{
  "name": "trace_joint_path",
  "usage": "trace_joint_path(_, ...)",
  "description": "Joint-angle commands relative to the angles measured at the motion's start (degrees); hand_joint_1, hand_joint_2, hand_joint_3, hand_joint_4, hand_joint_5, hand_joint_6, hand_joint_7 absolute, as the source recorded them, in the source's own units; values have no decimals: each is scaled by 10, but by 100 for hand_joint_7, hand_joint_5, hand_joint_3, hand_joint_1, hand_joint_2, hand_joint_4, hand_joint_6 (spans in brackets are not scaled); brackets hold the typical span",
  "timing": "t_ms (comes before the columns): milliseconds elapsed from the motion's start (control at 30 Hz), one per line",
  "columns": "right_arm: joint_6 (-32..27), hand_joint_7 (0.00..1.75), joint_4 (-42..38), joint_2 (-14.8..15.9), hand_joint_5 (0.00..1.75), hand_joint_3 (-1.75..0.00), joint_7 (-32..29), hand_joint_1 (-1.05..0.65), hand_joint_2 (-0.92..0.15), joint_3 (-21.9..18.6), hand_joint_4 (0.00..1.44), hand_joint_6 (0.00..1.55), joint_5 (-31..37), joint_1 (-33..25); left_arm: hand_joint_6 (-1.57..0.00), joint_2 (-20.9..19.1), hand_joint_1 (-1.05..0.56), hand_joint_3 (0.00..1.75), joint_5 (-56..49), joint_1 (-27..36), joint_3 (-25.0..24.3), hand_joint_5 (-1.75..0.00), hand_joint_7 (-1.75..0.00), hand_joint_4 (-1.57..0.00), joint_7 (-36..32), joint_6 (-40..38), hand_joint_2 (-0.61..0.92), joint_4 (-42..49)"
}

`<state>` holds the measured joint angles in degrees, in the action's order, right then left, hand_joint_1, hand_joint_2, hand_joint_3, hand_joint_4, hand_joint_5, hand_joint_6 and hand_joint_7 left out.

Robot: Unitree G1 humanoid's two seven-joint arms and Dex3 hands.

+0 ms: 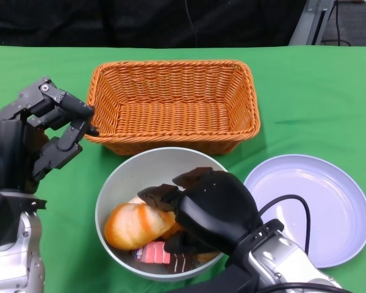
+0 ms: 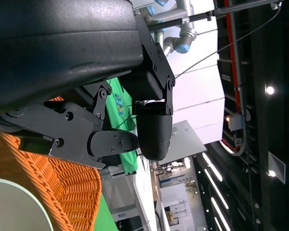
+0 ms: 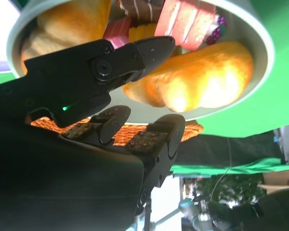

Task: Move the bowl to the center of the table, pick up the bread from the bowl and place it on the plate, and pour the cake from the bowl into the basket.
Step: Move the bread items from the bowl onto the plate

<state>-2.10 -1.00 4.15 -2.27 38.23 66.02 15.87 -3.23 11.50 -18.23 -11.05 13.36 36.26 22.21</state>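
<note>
The right hand (image 1: 198, 210) reaches into the grey bowl (image 1: 119, 177) from the near edge of the table, its black fingers (image 3: 135, 55) spread over the contents; the right wrist view shows one finger lying against the golden bread (image 1: 134, 224) while the others stand off from it with a gap between, so whether the bread is truly gripped cannot be told. The bread lies in the bowl's left half, and beneath the hand sit pieces of cake (image 1: 154, 251), pink and dark brown striped, against the bowl's near wall. The bowl stands near the middle of the green table (image 1: 305, 97), just in front of the basket. To its right, just beside it, lies the pale lilac plate (image 1: 329, 210), with a black cable from the right forearm crossing its near left rim. The left hand (image 1: 46, 131) hovers left of the bowl, its fingers curled loosely with nothing in them, their tips close to the basket's left corner. Farther back stands the orange wicker basket (image 1: 174, 104), rectangular and upright.
</note>
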Motion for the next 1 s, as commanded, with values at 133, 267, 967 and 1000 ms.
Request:
trace_joint_path(133,-12,0,-50,-17,3,-5,-60,-77,-92,11,64,57,11,23,-83,-3,-10,42,-1,9,-1,-148,-123,-83,-7,7,92,-11)
trace_joint_path(267,-16,0,-80,-25,3,-5,-82,-74,-92,16,65,57,6,36,-82,-2,-11,42,-2,9,0,-148,-123,-83,-7,8,92,-11)
trace_joint_path(967,22,9,-166,-23,18,-6,-78,-48,-92,31,100,82,-40,86,-82,-1,-11,43,1,10,2,-150,-123,-82,-9,-3,92,-13)
trace_joint_path(1000,43,11,-179,-21,23,-5,-102,-44,-92,27,109,93,-52,90,-82,0,-10,44,1,10,2,-150,-122,-82,-10,-4,91,-12)
